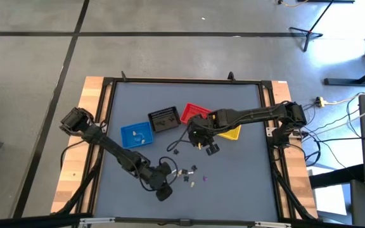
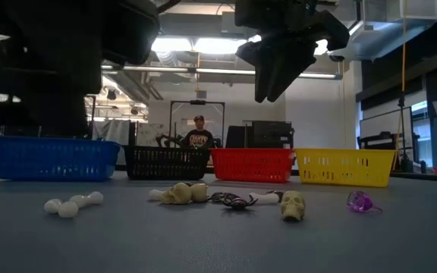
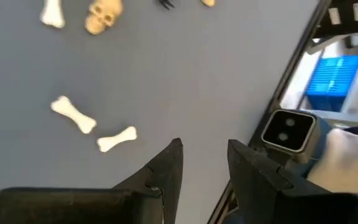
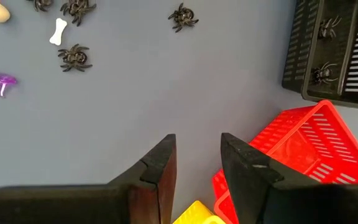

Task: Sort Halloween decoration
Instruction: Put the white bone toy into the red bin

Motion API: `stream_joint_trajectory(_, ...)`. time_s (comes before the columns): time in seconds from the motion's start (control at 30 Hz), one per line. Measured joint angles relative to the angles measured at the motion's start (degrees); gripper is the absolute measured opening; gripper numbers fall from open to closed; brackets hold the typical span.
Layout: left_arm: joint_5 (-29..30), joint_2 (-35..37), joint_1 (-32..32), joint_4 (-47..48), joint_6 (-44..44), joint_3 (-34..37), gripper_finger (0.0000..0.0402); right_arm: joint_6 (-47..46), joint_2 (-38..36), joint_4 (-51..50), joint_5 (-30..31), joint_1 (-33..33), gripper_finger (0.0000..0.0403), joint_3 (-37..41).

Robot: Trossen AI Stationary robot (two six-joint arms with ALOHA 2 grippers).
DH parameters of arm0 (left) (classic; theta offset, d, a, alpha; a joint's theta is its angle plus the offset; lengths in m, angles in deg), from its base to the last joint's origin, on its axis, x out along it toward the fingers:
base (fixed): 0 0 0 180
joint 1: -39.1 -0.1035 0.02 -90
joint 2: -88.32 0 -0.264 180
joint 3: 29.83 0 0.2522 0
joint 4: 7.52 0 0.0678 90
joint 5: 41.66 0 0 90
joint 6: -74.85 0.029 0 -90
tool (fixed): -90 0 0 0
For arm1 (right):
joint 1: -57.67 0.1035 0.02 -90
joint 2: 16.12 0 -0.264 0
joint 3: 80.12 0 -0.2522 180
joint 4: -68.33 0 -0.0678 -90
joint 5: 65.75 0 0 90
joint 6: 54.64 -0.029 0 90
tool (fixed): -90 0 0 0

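The Halloween decoration is a scatter of tiny trinkets lying flat on the grey table [image 1: 233,190]. The low view shows white bones [image 2: 70,205], cream skulls [image 2: 293,205], a black spider [image 2: 237,201] and a purple ring [image 2: 363,202]. My left gripper [image 1: 164,192] is open near the table's near edge, with two bones [image 3: 73,115] ahead of its fingers [image 3: 204,155]. My right gripper [image 1: 211,149] hangs open above the table beside the red basket [image 4: 303,149], touching nothing. Spiders [image 4: 75,56], a bone [image 4: 58,30] and the ring [image 4: 0,82] lie beyond it.
Four small baskets stand in a row behind the trinkets: blue [image 1: 135,135], black [image 1: 164,120] with spiders [image 4: 321,73] inside, red [image 1: 194,113] and yellow [image 1: 231,133]. A small camera [image 3: 288,127] sits at the near edge by my left gripper. A person [image 2: 198,136] stands far behind the table.
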Motion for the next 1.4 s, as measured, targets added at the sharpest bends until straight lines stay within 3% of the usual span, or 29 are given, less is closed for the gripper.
stream_joint_trajectory(0.2, -0.56, 0.00, -0.64, 15.57, -2.95, -6.50, 0.0119, -0.02, 0.00, -0.02, 0.00, -0.01, 0.0124, 0.00)
stream_joint_trajectory(0.47, 10.10, -0.49, -0.64, 28.47, -8.40, -14.32, 0.0119, -0.04, 0.00, 0.03, 0.00, -0.02, 0.0124, 0.00)
stream_joint_trajectory(0.77, 7.79, -5.45, -0.64, 29.19, -12.14, -15.43, 0.0119, -0.11, 0.00, 0.38, 0.00, 0.00, 0.0124, 0.00)
stream_joint_trajectory(1.4, 8.67, -10.88, -0.45, 30.08, -15.02, -15.41, 0.0119, -0.15, 0.00, 0.88, 0.00, 0.00, 0.0124, 0.02)
